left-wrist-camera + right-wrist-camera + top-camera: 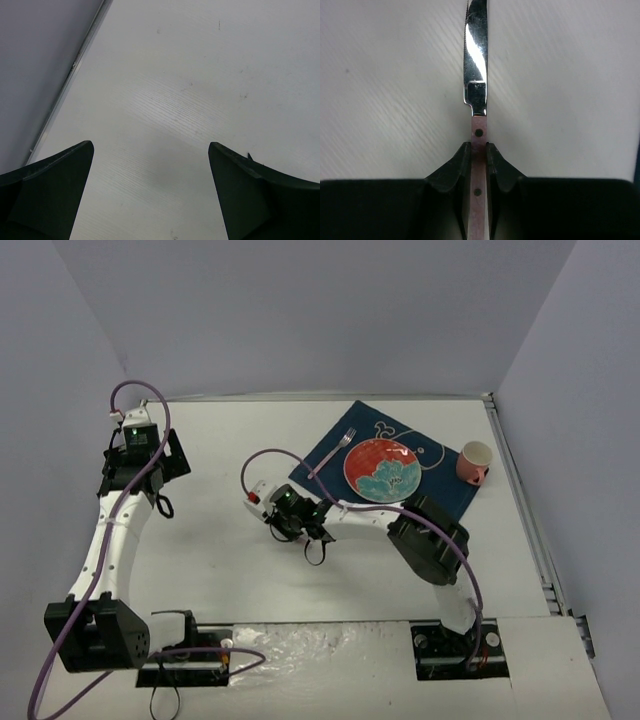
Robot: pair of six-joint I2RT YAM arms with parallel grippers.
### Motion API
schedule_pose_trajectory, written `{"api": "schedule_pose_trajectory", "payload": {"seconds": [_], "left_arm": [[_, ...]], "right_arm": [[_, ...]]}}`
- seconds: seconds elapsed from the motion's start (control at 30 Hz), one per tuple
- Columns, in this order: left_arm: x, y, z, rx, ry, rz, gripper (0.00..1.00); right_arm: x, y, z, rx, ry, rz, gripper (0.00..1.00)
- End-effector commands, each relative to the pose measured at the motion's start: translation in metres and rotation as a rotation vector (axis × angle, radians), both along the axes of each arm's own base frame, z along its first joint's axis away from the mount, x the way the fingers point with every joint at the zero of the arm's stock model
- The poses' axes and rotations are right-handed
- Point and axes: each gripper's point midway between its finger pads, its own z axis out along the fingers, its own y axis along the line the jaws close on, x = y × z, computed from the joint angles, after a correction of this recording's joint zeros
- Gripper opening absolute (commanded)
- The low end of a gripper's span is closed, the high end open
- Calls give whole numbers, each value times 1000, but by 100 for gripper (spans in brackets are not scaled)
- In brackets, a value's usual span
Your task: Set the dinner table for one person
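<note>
The white dinner table (215, 560) carries a dark blue placemat (340, 435) at the back right. On the mat lie a red plate with blue flowers (381, 470), a fork (335, 453) on its left and a pink cup (474, 462) at its right corner. My right gripper (290, 518) is low over the table left of the mat. In the right wrist view it (478, 145) is shut on the pink riveted handle of a knife (476, 60), blade pointing away. My left gripper (140, 458) is near the left wall, open and empty (150, 145).
Lavender walls (60, 390) close in the table on the left, back and right. The left wall's foot (70, 75) runs close by the left gripper. A metal rail (525, 510) runs along the right edge. Purple cables loop over both arms.
</note>
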Motion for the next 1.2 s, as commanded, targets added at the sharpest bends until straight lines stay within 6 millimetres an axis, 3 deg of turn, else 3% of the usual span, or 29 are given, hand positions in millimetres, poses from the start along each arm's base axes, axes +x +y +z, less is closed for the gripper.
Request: {"api": "schedule_pose_trajectory", "payload": {"seconds": [0.0,0.17,0.33,0.43,0.57,0.67,1.03,1.17], "left_arm": [[13,1,18,-14,-77,0,97],[16,1,15,-36,-74,0,97],[17,-1,15,-53,-76,-5,97],[18,-1,15,-58,-76,-6,97],[18,-1,14,-58,-74,-3,97],[18,-1,14,-58,-72,-3,97],[17,-2,15,-62,-74,-6,97],[18,-2,15,-64,-73,-8,97]], "right_arm": [[0,-44,62,75,-64,-160,0],[-6,-97,107,185,-118,-341,0],[7,-174,138,370,-118,-678,0],[18,-235,129,406,-123,-929,0],[25,-289,120,456,-96,-1184,0],[29,-317,108,471,-59,-1320,0],[34,-361,40,399,67,-1602,0],[37,-374,28,385,76,-1647,0]]}}
